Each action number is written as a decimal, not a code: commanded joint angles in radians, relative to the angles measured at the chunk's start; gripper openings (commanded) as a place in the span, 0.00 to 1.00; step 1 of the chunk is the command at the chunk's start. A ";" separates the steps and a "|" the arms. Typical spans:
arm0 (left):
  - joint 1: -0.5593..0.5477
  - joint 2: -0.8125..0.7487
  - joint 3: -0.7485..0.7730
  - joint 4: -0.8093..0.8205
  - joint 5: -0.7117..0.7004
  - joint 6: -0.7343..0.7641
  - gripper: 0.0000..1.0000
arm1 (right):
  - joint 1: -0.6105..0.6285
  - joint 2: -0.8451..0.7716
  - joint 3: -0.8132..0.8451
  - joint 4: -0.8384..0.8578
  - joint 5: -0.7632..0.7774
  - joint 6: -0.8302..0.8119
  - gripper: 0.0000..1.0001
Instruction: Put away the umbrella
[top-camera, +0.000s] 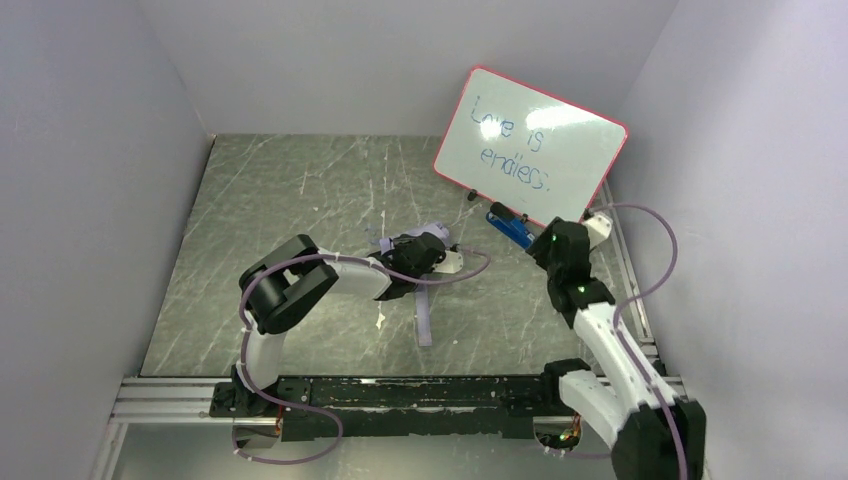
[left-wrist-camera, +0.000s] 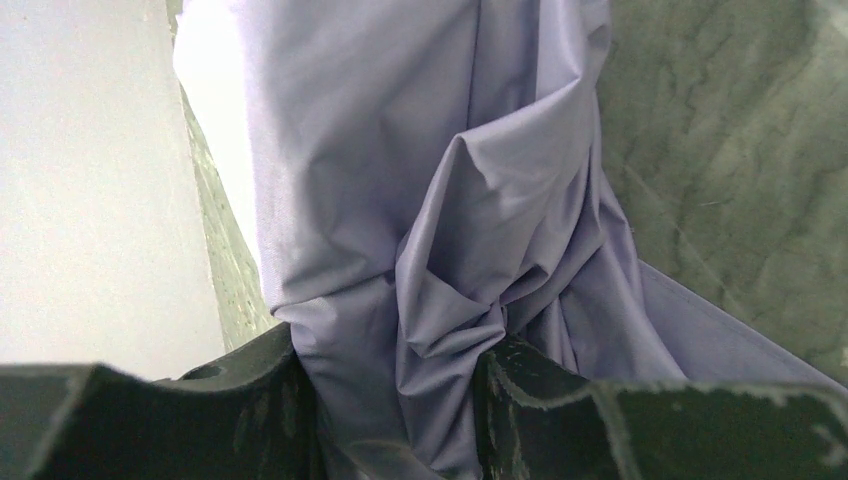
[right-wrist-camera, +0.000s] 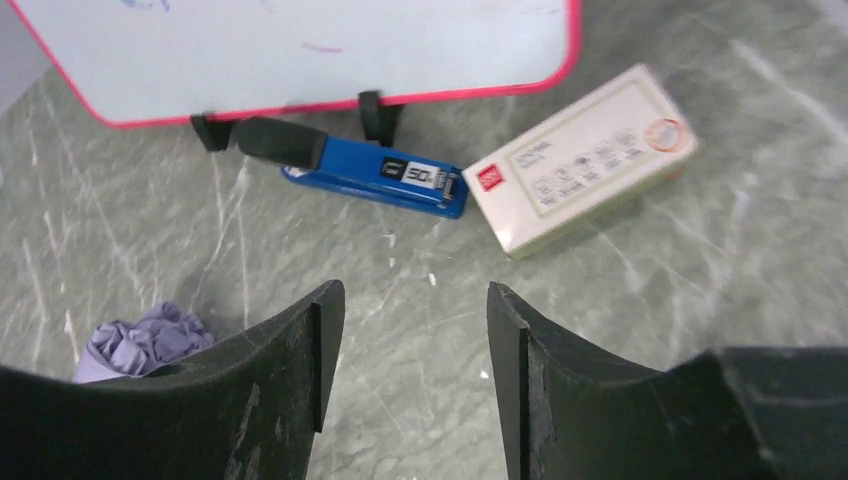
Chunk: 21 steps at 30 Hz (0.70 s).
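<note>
A red-framed whiteboard (top-camera: 530, 145) is standing tilted on 2 black feet (right-wrist-camera: 210, 131) at the far right of the green marbled tabletop (top-camera: 300, 190), carrying blue handwriting. A blue stapler (right-wrist-camera: 370, 172) is lying in front of it, and a cream box (right-wrist-camera: 580, 158) is lying just beside the stapler.

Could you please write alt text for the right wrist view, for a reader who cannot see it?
The right gripper stands open and empty, its two black fingers above a grey-green marbled table. Beyond it lie a blue stapler and a pale box, below the red-framed whiteboard. Crumpled lavender fabric of the umbrella shows at lower left.
</note>
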<state>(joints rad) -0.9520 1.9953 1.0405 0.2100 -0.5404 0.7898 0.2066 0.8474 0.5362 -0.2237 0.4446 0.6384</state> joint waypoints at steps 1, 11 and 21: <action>-0.040 0.072 -0.088 -0.218 0.101 -0.029 0.05 | -0.133 0.202 0.062 0.302 -0.473 -0.185 0.59; -0.076 0.105 -0.140 -0.049 -0.038 0.070 0.05 | -0.123 0.688 0.289 0.820 -1.055 -0.358 0.80; -0.112 0.133 -0.222 0.155 -0.144 0.179 0.05 | -0.030 0.994 0.671 0.226 -1.457 -1.119 0.81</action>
<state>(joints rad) -1.0393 2.0407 0.9092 0.5129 -0.7261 0.9432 0.1467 1.7908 1.1133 0.2909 -0.7895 -0.0925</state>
